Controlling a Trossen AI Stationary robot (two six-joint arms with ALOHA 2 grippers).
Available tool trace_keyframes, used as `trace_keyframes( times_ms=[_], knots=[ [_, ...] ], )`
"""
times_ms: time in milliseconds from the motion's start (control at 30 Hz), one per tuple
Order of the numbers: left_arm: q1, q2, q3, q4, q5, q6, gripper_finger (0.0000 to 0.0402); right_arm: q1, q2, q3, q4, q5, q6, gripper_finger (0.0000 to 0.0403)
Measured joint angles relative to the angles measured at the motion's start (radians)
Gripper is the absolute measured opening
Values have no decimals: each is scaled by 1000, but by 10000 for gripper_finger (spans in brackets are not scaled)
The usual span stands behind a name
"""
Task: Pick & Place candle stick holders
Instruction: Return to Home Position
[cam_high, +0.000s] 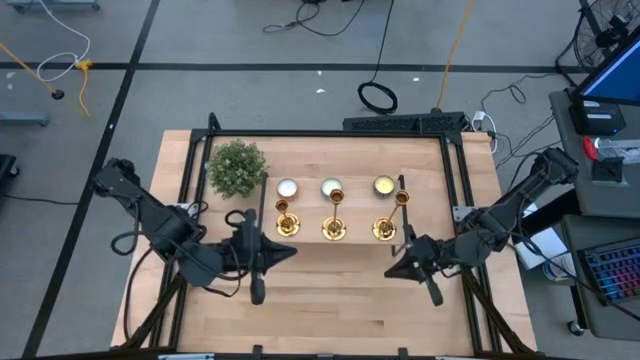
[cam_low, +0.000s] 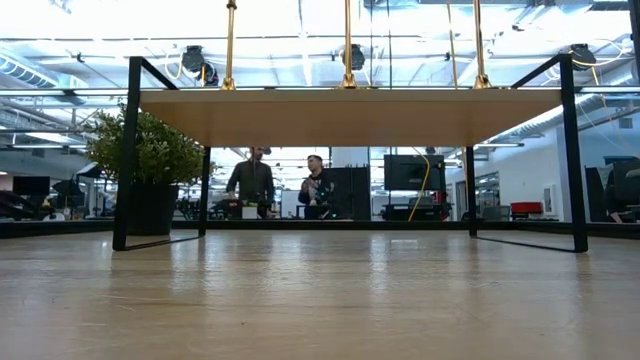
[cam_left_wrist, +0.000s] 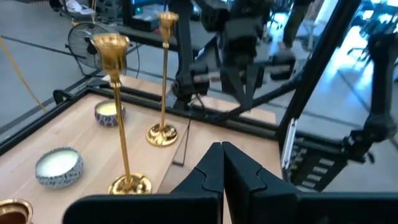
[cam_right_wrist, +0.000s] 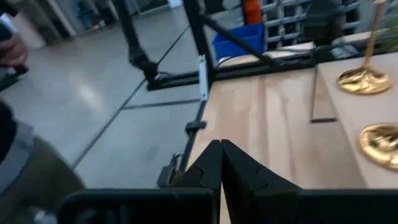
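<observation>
Here, tealight tins (cam_high: 331, 187) of pale wax on shelf (cam_high: 350, 160), candle stick holders (cam_high: 333, 228) upright, stems vertical, left claw (cam_high: 257, 294) and right claw (cam_high: 434, 294) clenched empty.

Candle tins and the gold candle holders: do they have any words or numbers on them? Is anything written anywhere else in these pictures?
None: no word, number or sign can be read in any view.
The candle tins show a dark pattern on the side, too blurred to tell any letters.
The gold candle stick holders look plain, with no marks.
The screen beside the table glows blue; anything on it is too small to read.
</observation>
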Motion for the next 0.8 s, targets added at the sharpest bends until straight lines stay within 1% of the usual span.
trace_keyframes(
  times_ms=[233,533,667,800],
  knots=[
    [0,-6,0,33,-7,-19,0,1,-51,0,-93,-10,3,0],
    [-3,-6,0,38,-62,-53,0,1,-204,0,-295,-9,-6,0],
    [-3,-6,0,38,-100,-77,0,1,-259,-1,-336,-9,-36,0],
    [-3,-6,0,48,-132,-82,0,1,-317,-42,-325,-10,-74,0]
  ],
)
